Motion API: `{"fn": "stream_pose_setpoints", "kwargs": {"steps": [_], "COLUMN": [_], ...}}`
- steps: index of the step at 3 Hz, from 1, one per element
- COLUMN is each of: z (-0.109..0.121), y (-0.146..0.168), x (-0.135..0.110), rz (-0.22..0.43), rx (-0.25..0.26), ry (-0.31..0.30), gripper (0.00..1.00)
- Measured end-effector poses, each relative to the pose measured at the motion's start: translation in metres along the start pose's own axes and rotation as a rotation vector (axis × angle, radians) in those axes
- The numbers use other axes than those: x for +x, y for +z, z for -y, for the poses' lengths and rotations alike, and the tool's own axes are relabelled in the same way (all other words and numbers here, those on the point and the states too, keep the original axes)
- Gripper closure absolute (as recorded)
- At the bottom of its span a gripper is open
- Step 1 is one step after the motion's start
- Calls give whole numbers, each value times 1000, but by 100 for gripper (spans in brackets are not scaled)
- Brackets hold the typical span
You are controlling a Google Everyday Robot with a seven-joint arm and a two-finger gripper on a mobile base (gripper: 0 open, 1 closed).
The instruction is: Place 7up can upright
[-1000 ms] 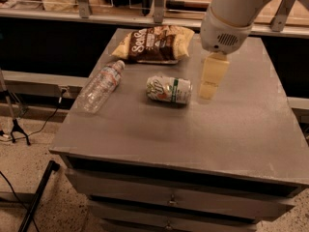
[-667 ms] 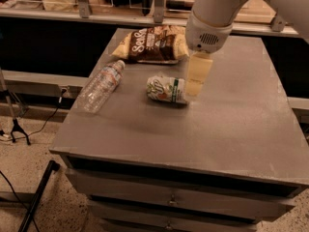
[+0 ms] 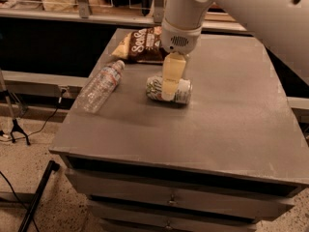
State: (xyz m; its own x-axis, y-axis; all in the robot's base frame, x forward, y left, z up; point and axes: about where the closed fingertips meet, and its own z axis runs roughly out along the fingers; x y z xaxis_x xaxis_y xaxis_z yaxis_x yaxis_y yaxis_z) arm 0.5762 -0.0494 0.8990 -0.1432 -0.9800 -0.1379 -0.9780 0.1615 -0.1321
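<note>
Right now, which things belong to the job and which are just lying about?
Job: small white-and-green aluminium 7up can, lying on its side; cream claw, directly over the can.
Lying about: clear plastic water bottle; brown chip bag.

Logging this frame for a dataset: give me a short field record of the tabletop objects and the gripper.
can: small white-and-green aluminium 7up can, lying on its side, mid-table
gripper: cream gripper, overlapping the can's middle in this view
bottle: clear plastic water bottle, lying left of can
bag: brown snack bag, behind can
table: grey drawer cabinet
</note>
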Motion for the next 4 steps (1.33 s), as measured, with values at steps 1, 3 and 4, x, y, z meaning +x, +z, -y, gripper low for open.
{"fn": "stream_pose_setpoints", "kwargs": {"steps": [1,3,4], "z": [3,-2,-8], "y": [14,52,62], "x": [-6,-14,-21], "rz": [-29,-51,-72], "rx": [-4,-20,-37], "ry": [18,58,53], "gripper": [0,0,0]}}
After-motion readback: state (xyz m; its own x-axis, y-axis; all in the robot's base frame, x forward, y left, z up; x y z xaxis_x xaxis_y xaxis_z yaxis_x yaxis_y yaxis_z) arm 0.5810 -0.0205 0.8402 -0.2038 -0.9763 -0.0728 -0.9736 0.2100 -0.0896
